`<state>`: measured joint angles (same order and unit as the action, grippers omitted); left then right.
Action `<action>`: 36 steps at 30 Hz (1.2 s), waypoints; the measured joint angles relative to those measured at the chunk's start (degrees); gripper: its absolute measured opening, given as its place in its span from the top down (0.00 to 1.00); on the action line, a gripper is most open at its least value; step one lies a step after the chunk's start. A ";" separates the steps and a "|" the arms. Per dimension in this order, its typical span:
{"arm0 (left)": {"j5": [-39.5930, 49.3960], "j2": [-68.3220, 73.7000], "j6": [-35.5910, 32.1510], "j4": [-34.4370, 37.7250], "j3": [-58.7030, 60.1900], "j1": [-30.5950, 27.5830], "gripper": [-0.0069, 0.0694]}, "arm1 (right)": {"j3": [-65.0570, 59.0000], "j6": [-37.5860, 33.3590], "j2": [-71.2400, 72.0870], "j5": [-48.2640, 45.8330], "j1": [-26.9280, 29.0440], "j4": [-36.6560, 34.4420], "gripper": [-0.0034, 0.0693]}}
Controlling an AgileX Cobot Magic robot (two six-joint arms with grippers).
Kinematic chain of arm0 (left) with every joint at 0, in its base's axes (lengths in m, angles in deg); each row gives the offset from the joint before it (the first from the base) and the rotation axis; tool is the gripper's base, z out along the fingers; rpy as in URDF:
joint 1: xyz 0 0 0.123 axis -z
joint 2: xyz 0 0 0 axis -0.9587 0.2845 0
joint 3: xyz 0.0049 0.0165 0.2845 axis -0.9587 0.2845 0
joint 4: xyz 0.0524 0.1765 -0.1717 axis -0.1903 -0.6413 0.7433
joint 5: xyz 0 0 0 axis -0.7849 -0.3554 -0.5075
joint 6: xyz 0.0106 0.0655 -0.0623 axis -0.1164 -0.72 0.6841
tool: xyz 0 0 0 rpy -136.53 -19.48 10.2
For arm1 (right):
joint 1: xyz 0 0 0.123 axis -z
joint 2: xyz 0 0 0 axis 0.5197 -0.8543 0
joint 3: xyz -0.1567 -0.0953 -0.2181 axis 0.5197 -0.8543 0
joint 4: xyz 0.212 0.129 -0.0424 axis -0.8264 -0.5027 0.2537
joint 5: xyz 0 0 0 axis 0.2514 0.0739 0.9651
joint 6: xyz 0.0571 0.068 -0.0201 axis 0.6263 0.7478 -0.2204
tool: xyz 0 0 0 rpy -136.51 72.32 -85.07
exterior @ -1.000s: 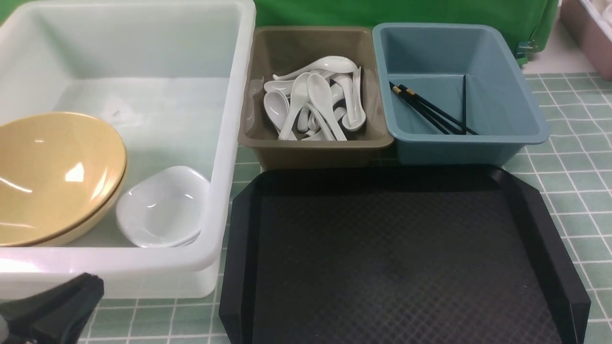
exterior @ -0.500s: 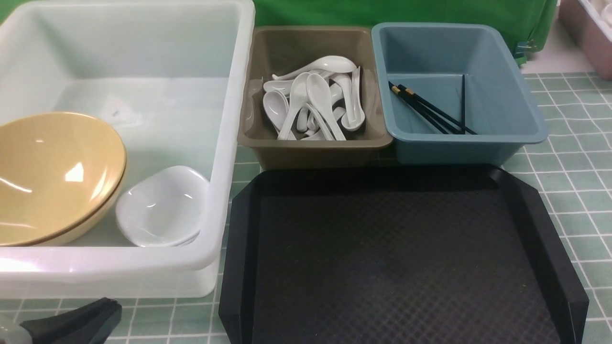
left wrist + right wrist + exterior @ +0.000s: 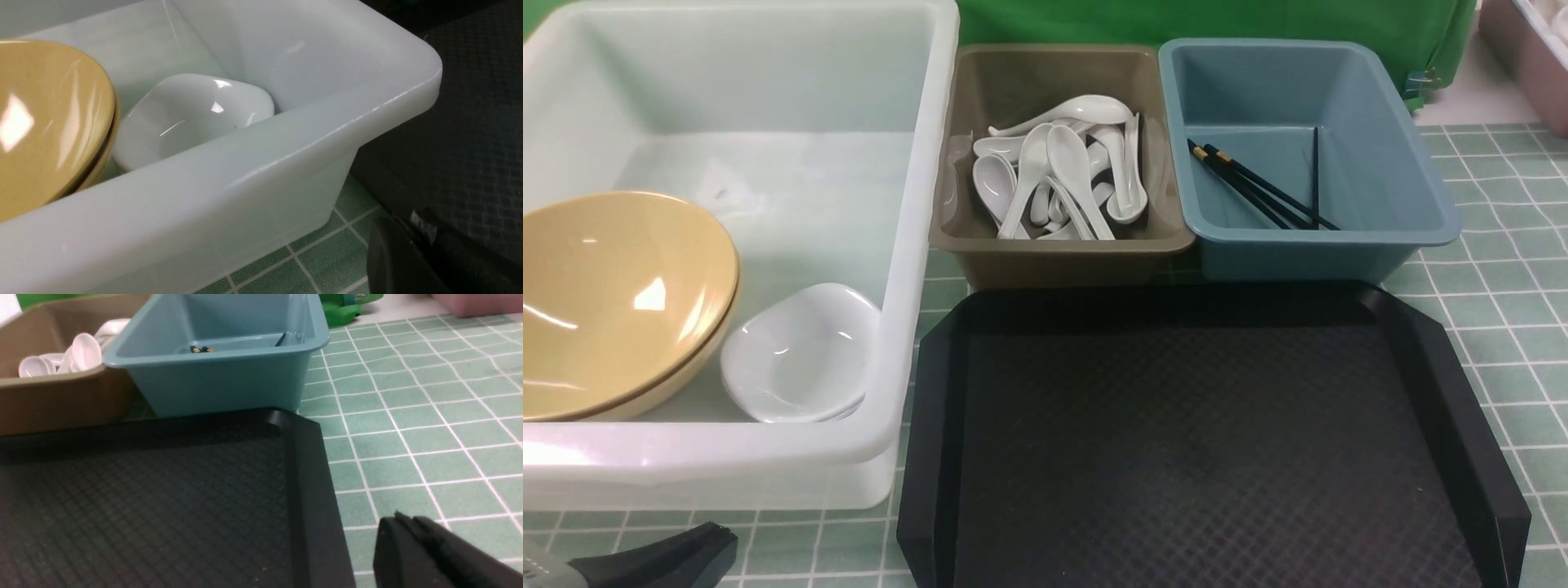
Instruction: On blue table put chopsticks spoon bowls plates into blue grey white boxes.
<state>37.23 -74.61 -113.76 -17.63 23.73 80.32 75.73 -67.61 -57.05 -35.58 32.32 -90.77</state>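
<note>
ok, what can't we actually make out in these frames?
- Stacked tan round bowls: count unclear; front view cuts them at the frame edge, the left wrist view's white plastic box wall hides their base.
- White ceramic spoons in the grey-brown box: piled, uncountable.
- Black chopsticks in the blue box: overlapping, count unclear.
- Left gripper, right gripper: cropped at frame edges.

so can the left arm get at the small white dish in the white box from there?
Probably yes. The white dish lies uncovered in the open-topped white box, near the left hand. It must clear the box's front wall first.
</note>
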 joint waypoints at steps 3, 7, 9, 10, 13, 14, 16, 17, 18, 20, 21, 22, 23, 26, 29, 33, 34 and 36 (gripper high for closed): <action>0.04 0.00 0.00 0.00 0.00 0.00 0.91 | 0.00 -2.83 0.00 -0.05 0.00 0.00 0.88; 0.04 0.00 0.00 0.00 0.00 0.00 0.91 | 0.00 -4.35 0.00 -0.11 0.00 -0.25 0.87; 0.04 0.00 0.00 0.00 0.00 0.00 0.91 | 0.00 -4.78 0.00 -0.11 0.00 -0.27 0.86; 0.04 0.00 0.00 0.00 0.00 0.00 0.91 | 0.00 -4.92 0.00 -0.11 0.00 -0.31 0.86; 0.04 0.00 0.00 0.00 0.00 0.00 0.91 | 0.00 -4.92 0.00 -0.11 0.00 -0.31 0.86; 0.04 0.00 0.00 0.00 0.00 0.00 0.91 | 0.00 -4.94 0.00 -0.11 0.00 -0.33 0.86; 0.04 0.00 0.00 -0.02 0.00 0.00 0.91 | 0.00 -4.94 0.00 -0.13 0.00 -0.38 0.86; 0.04 0.00 0.00 -0.02 0.00 0.00 0.91 | 0.00 -4.98 0.00 -0.13 0.00 -0.38 0.85; 0.04 0.00 0.00 -0.02 0.00 0.00 0.91 | 0.00 -4.98 0.00 -0.13 0.00 -0.38 0.85; 0.04 0.00 0.00 -0.02 0.00 0.00 0.91 | 0.00 -4.98 0.00 -0.18 0.00 -0.40 0.85; 0.04 0.00 0.00 -0.02 0.00 0.00 0.91 | 0.00 -4.98 0.00 -0.18 0.00 -0.40 0.85; 0.04 0.00 0.00 -0.02 0.00 0.00 0.91 | 0.05 -4.98 0.00 -0.18 0.00 -0.40 0.85; 0.04 0.00 0.00 -0.02 0.00 0.00 0.91 | 0.05 -5.00 0.00 -0.18 0.00 -0.40 0.84; 0.04 0.00 0.00 -0.02 0.00 0.00 0.91 | 0.05 -5.00 0.00 -0.18 0.00 -0.40 0.84; 0.04 0.00 0.00 -0.02 0.00 0.00 0.91 | 0.05 -5.00 0.00 -0.18 0.00 -0.40 0.84; 0.04 0.00 0.00 -0.07 0.00 0.00 0.91 | 0.05 -5.00 0.00 -0.20 0.00 -0.40 0.84; 0.04 0.00 0.00 -0.07 0.00 0.00 0.91 | 0.05 -5.00 0.00 -0.20 0.00 -0.40 0.84; 0.04 0.00 0.00 -0.09 0.00 0.00 0.91 | 0.05 -5.00 0.00 -0.20 0.00 -0.40 0.83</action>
<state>37.28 -74.61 -113.76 -17.72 23.73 80.32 75.78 -72.61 -57.05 -35.78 32.32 -91.17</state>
